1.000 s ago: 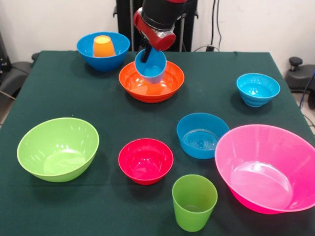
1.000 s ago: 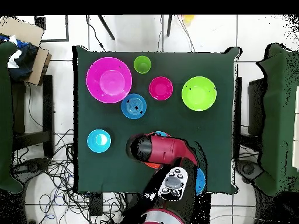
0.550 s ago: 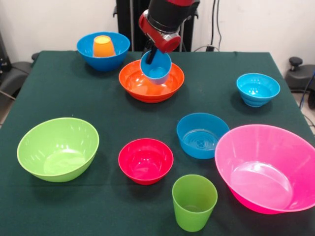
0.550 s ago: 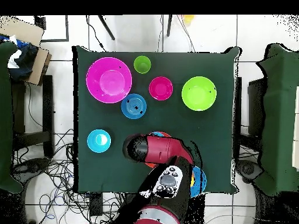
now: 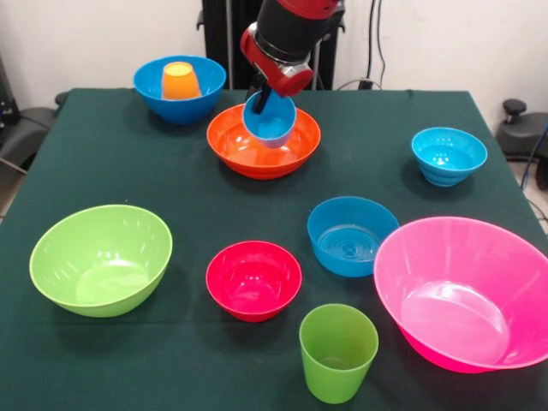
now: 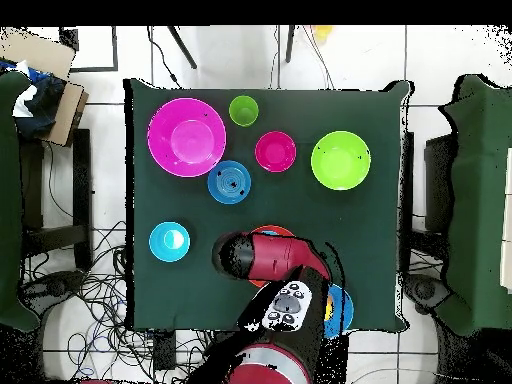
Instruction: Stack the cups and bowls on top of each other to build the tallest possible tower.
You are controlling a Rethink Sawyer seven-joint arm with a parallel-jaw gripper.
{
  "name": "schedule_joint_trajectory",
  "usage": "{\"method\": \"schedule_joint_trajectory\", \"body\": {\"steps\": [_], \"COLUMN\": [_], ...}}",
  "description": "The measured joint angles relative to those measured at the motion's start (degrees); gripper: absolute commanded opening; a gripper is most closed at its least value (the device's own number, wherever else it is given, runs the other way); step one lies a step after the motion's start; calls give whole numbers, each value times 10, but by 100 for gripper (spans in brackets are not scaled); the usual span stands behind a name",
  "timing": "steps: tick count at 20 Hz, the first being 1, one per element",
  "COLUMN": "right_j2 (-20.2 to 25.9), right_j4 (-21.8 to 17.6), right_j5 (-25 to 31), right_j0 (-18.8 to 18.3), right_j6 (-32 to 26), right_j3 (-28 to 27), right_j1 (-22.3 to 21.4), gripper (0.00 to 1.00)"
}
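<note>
My gripper [image 5: 259, 101] is shut on the rim of the light blue cup [image 5: 272, 124], one black finger inside it. The cup hangs tilted, mouth toward the camera, just above the wide orange bowl [image 5: 248, 152]. Behind and to the left, the orange cup [image 5: 180, 81] stands upside down in the large blue bowl [image 5: 210, 86]. The green cup [image 5: 337, 351] stands upright at the front edge. In the overhead view the red arm [image 6: 270, 258] hides the gripper, the light blue cup and most of the orange bowl.
Front view: lime green bowl [image 5: 101, 259] at the left, small red bowl [image 5: 253, 279] and medium blue bowl [image 5: 351, 235] in the middle, pink bowl [image 5: 467, 291] at the front right, small turquoise bowl [image 5: 449, 156] at the right. All stand upright and apart.
The gripper with the light blue cup has shifted a little to the right over the orange bowl and the cup has sunk slightly. Nothing else moved.
</note>
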Motion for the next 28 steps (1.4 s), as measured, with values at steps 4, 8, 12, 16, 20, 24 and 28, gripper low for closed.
{"method": "schedule_joint_trajectory", "body": {"steps": [4,8,12,16,20,24,28], "right_j2": [-2,-5,-6,-7,-7,-7,-7], "right_j4": [0,0,0,0,0,0,0], "right_j5": [0,0,0,0,0,-10,-23], "right_j0": [0,0,0,0,-1,-2,-4], "right_j6": [0,0,0,0,0,0,0], "right_j3": [0,0,0,0,0,0,0], "right_j1": [1,1,1,1,1,1,1], "gripper": [0,0,0,0,0,0,0]}}
